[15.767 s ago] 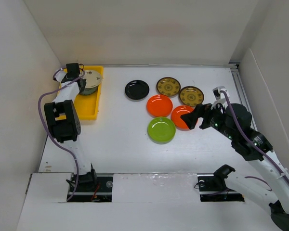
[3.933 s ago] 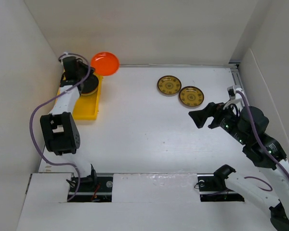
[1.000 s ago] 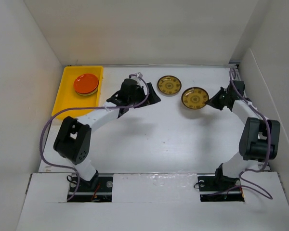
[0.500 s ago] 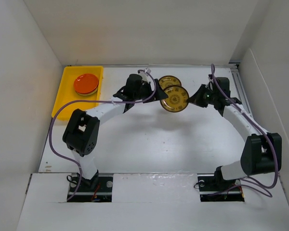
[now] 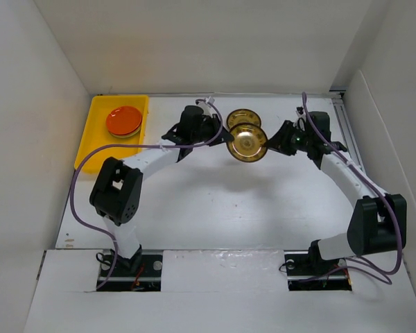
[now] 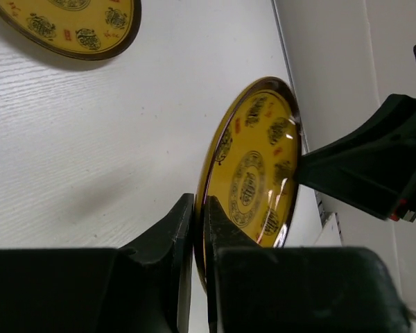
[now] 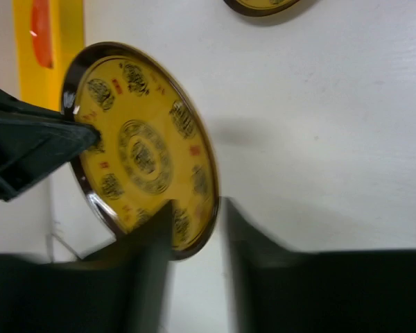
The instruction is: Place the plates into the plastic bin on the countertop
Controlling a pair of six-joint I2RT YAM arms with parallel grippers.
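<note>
Now the olive-gold patterned plate [image 5: 246, 143] hangs tilted on edge above the white surface [image 5: 215, 208], between both claws. The left claw [image 6: 197, 208] pinches one rim tight, while the right claw [image 7: 197, 215] is spread, its fingers straddling the opposite rim. A second olive-gold plate [image 5: 244, 116] lies flat just behind. The yellow bin [image 5: 97, 149] — an orange plate [image 5: 123, 121] inside — sits well apart, leftward.

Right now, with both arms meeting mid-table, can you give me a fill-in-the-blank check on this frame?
1. The bin is coloured ___.
2. The plate showing on top in it is ___.
3. The left gripper pinches the raised plate by its ___.
4. ___ gold plate lies flat on the table.

Missing words: yellow; orange; rim; One
</note>
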